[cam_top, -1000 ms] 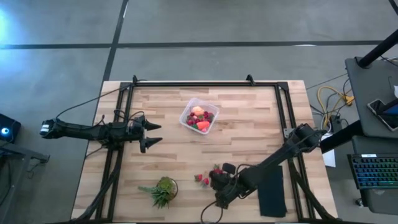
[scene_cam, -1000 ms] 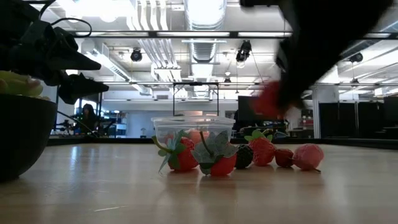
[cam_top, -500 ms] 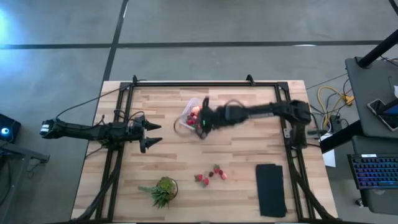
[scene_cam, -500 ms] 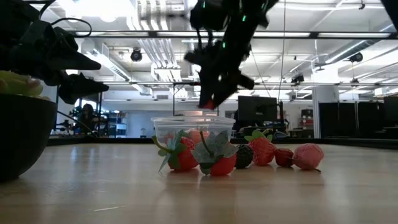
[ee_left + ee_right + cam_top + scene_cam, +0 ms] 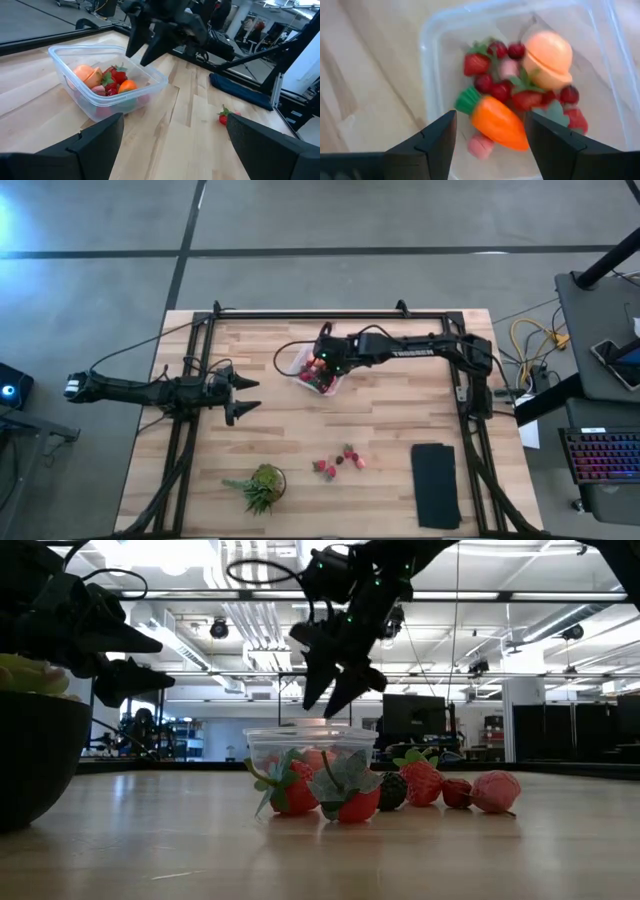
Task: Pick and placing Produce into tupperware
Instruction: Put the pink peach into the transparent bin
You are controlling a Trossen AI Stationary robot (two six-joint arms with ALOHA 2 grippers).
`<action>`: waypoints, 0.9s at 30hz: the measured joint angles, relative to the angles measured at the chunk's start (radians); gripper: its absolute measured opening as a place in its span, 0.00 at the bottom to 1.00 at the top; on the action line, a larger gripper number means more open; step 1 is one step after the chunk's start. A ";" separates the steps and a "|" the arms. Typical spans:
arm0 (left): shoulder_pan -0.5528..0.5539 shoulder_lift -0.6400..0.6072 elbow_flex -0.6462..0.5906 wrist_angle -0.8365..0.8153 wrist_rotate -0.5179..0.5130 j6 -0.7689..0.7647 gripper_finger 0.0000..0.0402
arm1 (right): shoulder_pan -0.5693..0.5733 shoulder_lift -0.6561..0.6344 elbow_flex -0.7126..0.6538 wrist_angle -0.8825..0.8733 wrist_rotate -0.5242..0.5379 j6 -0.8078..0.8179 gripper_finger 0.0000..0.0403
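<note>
Right gripper (image 5: 333, 690) hung above the tupperware (image 5: 318, 369) near the middle of the high view, fingers spread wide and holding nothing. Inside the tub lay a carrot (image 5: 496, 120), a round fruit (image 5: 548, 59) and strawberries (image 5: 476, 63). More strawberries (image 5: 338, 462) sat lower on the table (image 5: 400, 410). Left gripper (image 5: 240, 395) waited open at the left.

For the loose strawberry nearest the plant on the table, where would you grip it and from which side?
Grip that strawberry across its red body, coming straight down from above. It lies on the bare table at the plant-side end of the small cluster, with open wood on the side facing the plant, so one finger probably fits there. The gap to its neighbours looks tight. The right gripper, open over the tupperware, is free.
</note>
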State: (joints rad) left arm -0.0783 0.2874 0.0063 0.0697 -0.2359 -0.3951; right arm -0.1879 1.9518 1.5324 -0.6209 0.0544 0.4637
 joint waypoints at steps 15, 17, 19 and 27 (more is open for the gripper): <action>0.000 0.000 0.000 0.000 0.000 0.000 0.84 | 0.197 -0.011 -0.024 -0.433 -0.073 0.030 0.53; 0.000 -0.001 0.000 0.000 0.000 0.000 0.84 | 0.247 -0.024 -0.046 -0.427 -0.150 0.074 0.51; 0.000 0.000 0.000 0.000 0.000 0.000 0.84 | 0.301 -0.027 -0.068 -0.422 -0.194 0.133 0.50; 0.000 0.000 0.000 0.000 0.000 0.000 0.84 | 0.459 -0.025 -0.090 -0.388 -0.153 0.375 0.49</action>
State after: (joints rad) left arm -0.0780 0.2874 0.0063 0.0699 -0.2359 -0.3950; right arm 0.2710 1.9270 1.4429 -1.0084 -0.0983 0.8385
